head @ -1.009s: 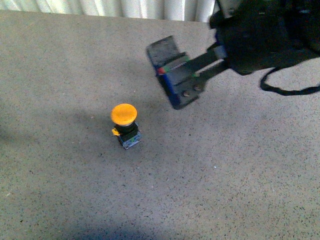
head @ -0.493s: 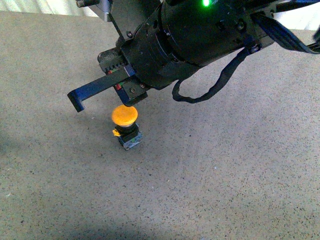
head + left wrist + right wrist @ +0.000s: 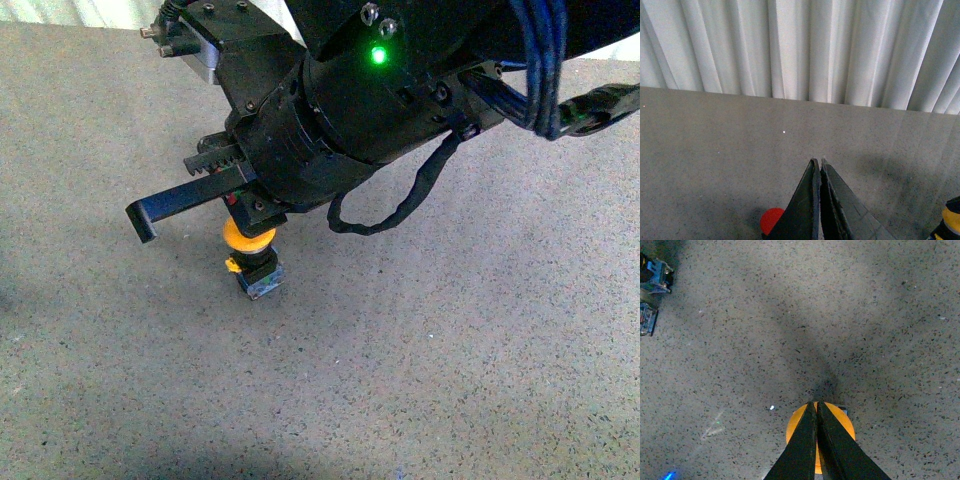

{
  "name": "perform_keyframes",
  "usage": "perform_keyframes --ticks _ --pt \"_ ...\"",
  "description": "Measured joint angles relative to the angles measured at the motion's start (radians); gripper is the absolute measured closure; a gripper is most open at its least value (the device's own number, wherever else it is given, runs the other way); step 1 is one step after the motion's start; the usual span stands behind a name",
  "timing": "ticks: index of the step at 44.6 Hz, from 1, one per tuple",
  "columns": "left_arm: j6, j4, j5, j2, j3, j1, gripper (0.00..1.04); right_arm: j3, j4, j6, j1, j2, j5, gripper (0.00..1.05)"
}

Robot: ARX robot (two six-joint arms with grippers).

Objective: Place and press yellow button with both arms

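The yellow button [image 3: 243, 242] stands upright on the grey speckled table [image 3: 450, 350], orange-yellow cap over a black collar and a bluish base block [image 3: 262, 281]. My right arm [image 3: 380, 90] reaches in from the upper right. My right gripper [image 3: 142, 218] is shut and its underside lies over the cap and hides the cap's top. In the right wrist view the shut gripper [image 3: 816, 403] crosses the cap [image 3: 796, 426]. My left gripper [image 3: 818, 161] is shut and empty above bare table, out of the front view.
White curtains [image 3: 800, 45] hang behind the table's far edge. A red round thing [image 3: 771, 220] lies beside the left fingers, and a yellow and black thing [image 3: 951, 224] is at that view's edge. Small blue parts [image 3: 654, 276] lie far from the button.
My right arm swung in from the upper right and came down over the button. Its gripper now covers the top of the cap, which showed fully before.
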Motion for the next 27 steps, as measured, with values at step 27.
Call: perform_keyframes --ticks 27 --pt "0.0 -0.181 0.0 -0.163 0.0 0.001 1.03 -0.006 0.003 0.122 -0.022 0.018 -0.011 1.03"
